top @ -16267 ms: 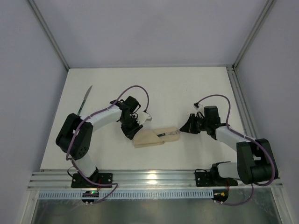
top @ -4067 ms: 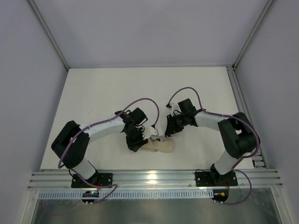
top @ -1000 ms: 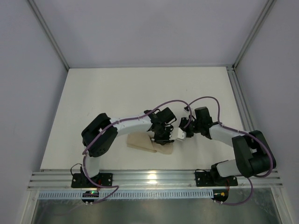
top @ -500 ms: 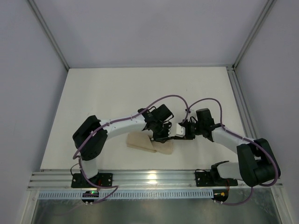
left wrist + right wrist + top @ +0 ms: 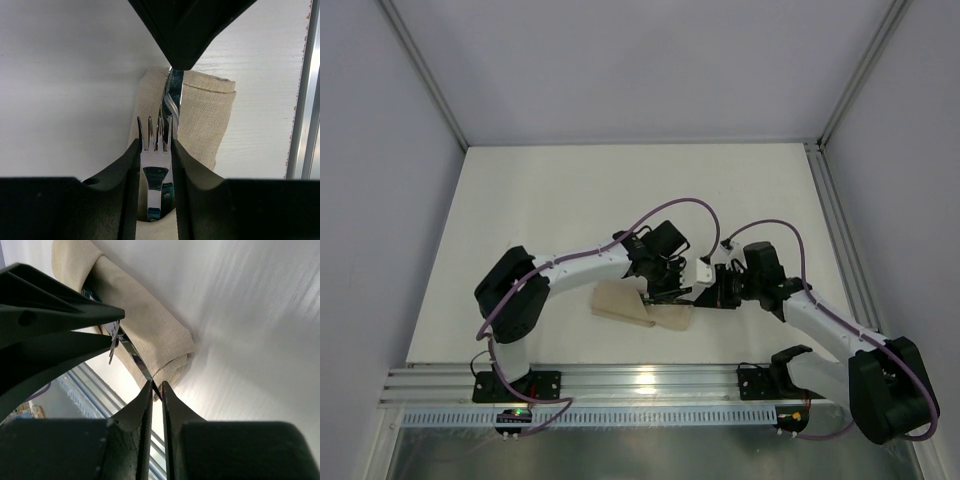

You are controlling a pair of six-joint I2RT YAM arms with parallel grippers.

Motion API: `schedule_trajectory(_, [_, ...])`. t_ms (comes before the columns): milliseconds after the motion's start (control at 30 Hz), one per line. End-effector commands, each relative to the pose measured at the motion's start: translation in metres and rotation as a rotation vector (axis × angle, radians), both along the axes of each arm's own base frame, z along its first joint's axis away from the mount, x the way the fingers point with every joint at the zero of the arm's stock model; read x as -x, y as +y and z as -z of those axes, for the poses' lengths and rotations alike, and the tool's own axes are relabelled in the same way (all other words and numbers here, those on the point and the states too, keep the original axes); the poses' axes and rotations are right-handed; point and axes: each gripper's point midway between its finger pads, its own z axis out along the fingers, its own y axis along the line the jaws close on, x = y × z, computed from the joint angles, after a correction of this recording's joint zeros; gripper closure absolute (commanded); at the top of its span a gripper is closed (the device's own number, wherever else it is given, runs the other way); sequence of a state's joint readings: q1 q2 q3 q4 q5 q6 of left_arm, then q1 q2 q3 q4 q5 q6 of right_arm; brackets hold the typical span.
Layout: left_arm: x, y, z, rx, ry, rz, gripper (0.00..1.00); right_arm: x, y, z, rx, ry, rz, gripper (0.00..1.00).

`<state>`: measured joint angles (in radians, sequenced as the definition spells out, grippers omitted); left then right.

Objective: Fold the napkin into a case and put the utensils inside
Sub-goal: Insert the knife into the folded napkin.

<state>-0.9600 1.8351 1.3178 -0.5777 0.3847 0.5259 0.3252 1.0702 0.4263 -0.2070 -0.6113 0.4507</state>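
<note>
Bright, even light falls from overhead. In the top view the white bench [image 5: 570, 200] carries only faint, soft shadows under the arms, and a hot glare patch sits on the metal rail [image 5: 642, 378] at 6 o'clock.

In the left wrist view the left hand [image 5: 156, 145] is a near-black silhouette, the fork [image 5: 156, 161] glints, and the case [image 5: 205, 115] shows a crisp weave.

In the right wrist view the right hand [image 5: 156, 387] is dark and soft-focused near the lens. The bench smears into a streaky sheen toward 2 o'clock, and the knife [image 5: 134, 357] shows as a thin bright line.
</note>
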Motion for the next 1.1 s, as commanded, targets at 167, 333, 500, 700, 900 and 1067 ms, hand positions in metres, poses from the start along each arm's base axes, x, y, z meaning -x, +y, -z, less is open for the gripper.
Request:
schedule_trajectory(167, [-0.006,-0.007,-0.015,0.055,-0.019,-0.021,1.0,0.014,0.008,0.012,0.034,0.053,-0.014,0.89])
schedule_trajectory(333, [-0.006,-0.007,-0.011,0.049,-0.015,-0.021,1.0,0.024,0.013,0.016,0.035,0.081,-0.058,0.89])
schedule_trajectory(500, [-0.002,-0.002,0.0,0.022,0.006,-0.014,1.0,0.028,0.018,0.018,0.029,0.091,-0.043,0.89])
schedule_trajectory(700, [0.003,0.004,0.014,-0.009,0.029,-0.001,1.0,0.033,0.024,0.021,0.006,0.099,-0.035,0.89])
schedule_trajectory(900, [0.008,0.009,0.022,-0.031,0.047,0.014,1.0,0.036,0.028,0.025,-0.011,0.107,-0.038,0.84])
schedule_trajectory(1067, [0.015,0.014,0.03,-0.058,0.076,0.05,0.99,0.034,0.032,0.02,-0.022,0.101,-0.061,0.61])
